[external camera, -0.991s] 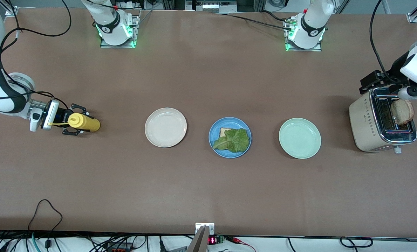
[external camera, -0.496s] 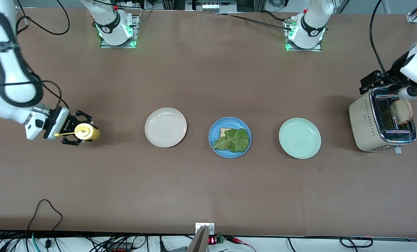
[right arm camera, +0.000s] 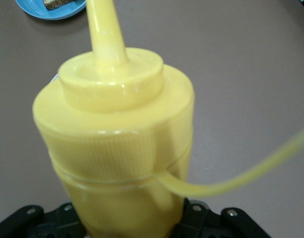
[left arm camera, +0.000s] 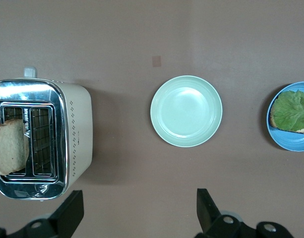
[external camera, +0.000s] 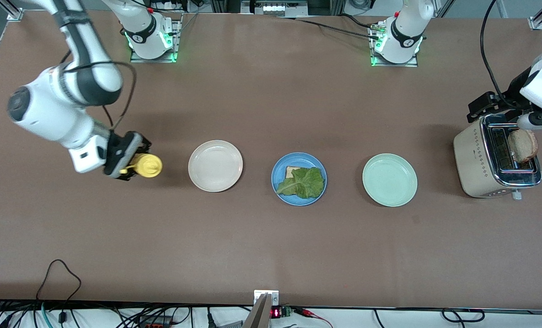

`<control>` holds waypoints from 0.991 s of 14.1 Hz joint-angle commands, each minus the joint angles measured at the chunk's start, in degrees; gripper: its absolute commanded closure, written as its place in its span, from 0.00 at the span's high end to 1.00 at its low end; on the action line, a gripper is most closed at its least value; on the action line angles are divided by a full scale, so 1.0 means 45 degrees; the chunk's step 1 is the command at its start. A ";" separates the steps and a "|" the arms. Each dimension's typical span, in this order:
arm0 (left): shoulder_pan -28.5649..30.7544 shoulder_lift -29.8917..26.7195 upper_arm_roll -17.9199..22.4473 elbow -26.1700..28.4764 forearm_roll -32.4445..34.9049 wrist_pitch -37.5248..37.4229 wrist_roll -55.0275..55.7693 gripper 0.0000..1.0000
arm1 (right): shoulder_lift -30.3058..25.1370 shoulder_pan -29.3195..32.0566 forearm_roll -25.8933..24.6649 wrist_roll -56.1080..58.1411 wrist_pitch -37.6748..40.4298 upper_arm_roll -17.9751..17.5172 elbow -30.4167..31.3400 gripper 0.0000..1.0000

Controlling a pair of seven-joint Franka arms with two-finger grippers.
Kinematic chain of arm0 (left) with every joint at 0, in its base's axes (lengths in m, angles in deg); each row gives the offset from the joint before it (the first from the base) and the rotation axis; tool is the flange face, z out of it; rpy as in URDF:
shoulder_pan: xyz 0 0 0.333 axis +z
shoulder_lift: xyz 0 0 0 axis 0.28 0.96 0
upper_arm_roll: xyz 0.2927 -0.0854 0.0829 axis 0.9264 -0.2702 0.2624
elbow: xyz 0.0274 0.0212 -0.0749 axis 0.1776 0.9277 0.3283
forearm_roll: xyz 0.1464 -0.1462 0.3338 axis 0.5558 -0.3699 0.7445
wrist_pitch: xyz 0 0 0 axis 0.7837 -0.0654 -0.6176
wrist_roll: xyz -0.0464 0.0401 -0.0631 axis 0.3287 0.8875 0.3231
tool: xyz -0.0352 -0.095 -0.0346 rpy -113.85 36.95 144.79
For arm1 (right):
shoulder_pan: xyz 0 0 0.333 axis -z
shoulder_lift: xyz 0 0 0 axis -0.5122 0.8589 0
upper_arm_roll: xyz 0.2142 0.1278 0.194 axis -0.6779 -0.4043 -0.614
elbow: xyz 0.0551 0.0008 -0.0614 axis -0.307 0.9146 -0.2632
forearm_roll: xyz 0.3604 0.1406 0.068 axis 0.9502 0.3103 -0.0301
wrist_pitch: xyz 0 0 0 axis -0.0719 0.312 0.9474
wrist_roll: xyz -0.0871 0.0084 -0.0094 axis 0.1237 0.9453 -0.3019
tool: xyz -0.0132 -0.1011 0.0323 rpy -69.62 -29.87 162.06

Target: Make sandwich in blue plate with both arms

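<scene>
The blue plate (external camera: 299, 159) sits mid-table, holding one bread slice (external camera: 291, 171) with a crinkled lettuce leaf (external camera: 304, 183) on top. The left wrist view catches that plate (left arm camera: 290, 141) and lettuce (left arm camera: 293, 109) at its edge. A second bread slice (external camera: 522, 145) stands in the toaster (external camera: 480, 159). My left gripper (external camera: 487, 107) hangs open by the toaster, its fingers (left arm camera: 206, 210) wide apart over bare table. My right gripper (external camera: 130, 166) is shut on a yellow squeeze bottle (external camera: 147, 165), nozzle up, in the air beside the cream-white plate (external camera: 215, 165). The bottle (right arm camera: 117, 148) fills the right wrist view.
A pale mint-green plate (external camera: 389, 180) lies between the blue plate and the toaster, and also shows in the left wrist view as the mint plate (left arm camera: 186, 111). Both arm bases stand along the table's back edge. Cables run along the front edge.
My right arm has lifted the yellow bottle, turned it nozzle-up and carried it toward the cream-white plate. The left arm, plates and toaster have not moved.
</scene>
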 commanded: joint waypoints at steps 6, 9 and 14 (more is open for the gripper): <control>-0.0044 -0.0941 -0.0081 0.1113 -0.0048 0.0445 -0.0165 1.00 | 0.0954 -0.4331 -0.5756 -0.7676 0.0206 0.0172 -0.0929 0.00; -0.0044 -0.1433 -0.0081 0.1801 -0.0049 0.0761 -0.0145 1.00 | 0.2417 -0.5892 -0.6910 -0.9299 0.1412 0.0346 -0.2682 0.00; 0.0073 -0.1296 -0.0042 0.1334 -0.0049 0.0041 -0.0067 1.00 | 0.5170 -0.9426 -0.7558 -1.0923 0.1867 0.2862 -0.5691 0.00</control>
